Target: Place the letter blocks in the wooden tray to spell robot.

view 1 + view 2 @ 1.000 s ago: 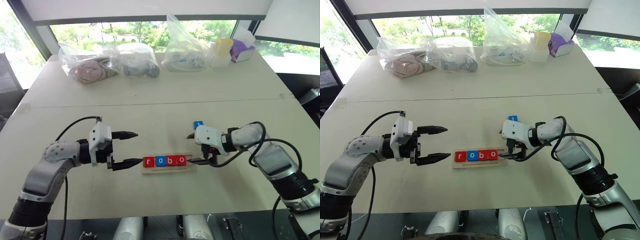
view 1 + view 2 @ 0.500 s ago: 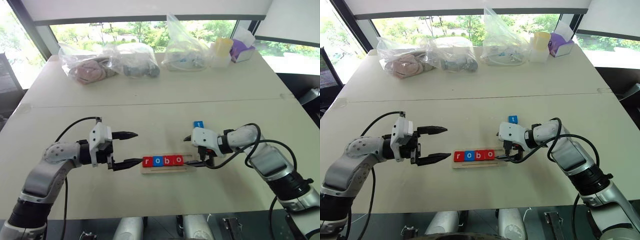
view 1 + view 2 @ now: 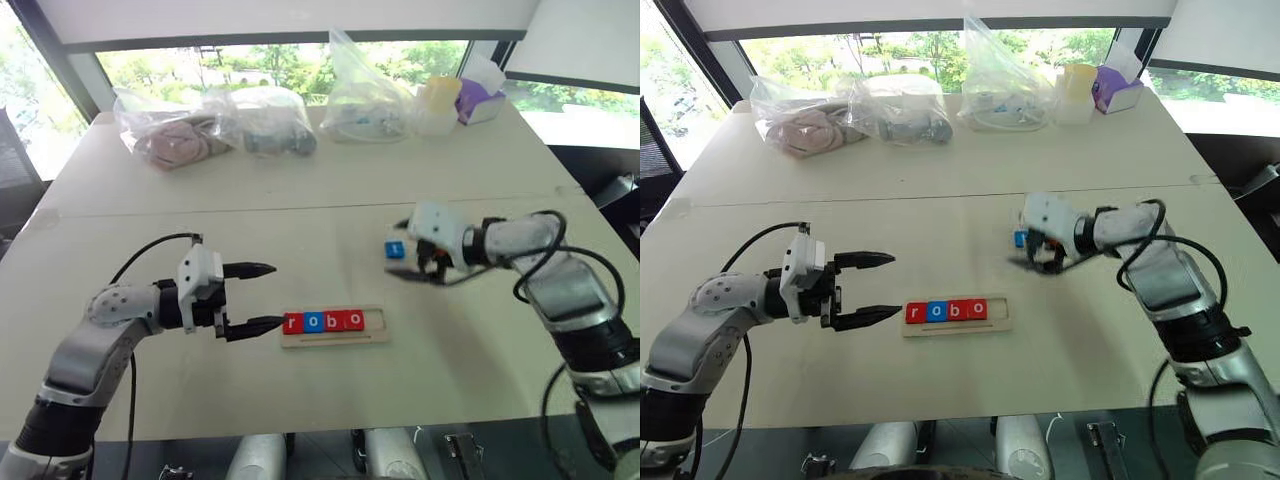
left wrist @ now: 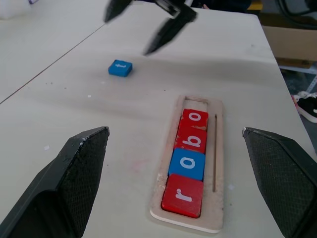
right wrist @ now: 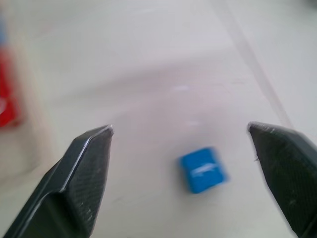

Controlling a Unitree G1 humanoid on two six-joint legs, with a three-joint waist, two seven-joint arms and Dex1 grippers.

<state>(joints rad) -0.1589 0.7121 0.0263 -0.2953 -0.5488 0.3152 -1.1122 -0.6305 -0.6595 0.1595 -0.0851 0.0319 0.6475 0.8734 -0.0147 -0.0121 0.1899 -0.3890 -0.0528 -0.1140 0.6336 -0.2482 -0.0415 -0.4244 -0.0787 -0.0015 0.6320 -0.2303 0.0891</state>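
Right wrist view shows the right pincer (image 5: 181,173) wide open, empty, over the t block (image 5: 202,169); an off-centre closure may skid it across the counter (image 3: 300,215), away from the tray (image 3: 335,339).

**Colours we see on the table**

We see a pale cream table (image 3: 300,400). On it lies the wooden tray (image 3: 335,336), in a light natural wood colour. Inside the tray we count four letter blocks (image 3: 324,321): red, blue, red, red, each with a white lowercase letter. One more blue block (image 3: 395,249) with a white mark lies on the bare table.

Both grippers, the left gripper (image 3: 262,297) and the right gripper (image 3: 415,268), have black fingers and white housings; the arms are grey and silver with black cables.

At the far edge we see clear plastic bags (image 3: 215,122), one with pinkish content, a pale yellow container (image 3: 445,97) and a purple box (image 3: 482,97).
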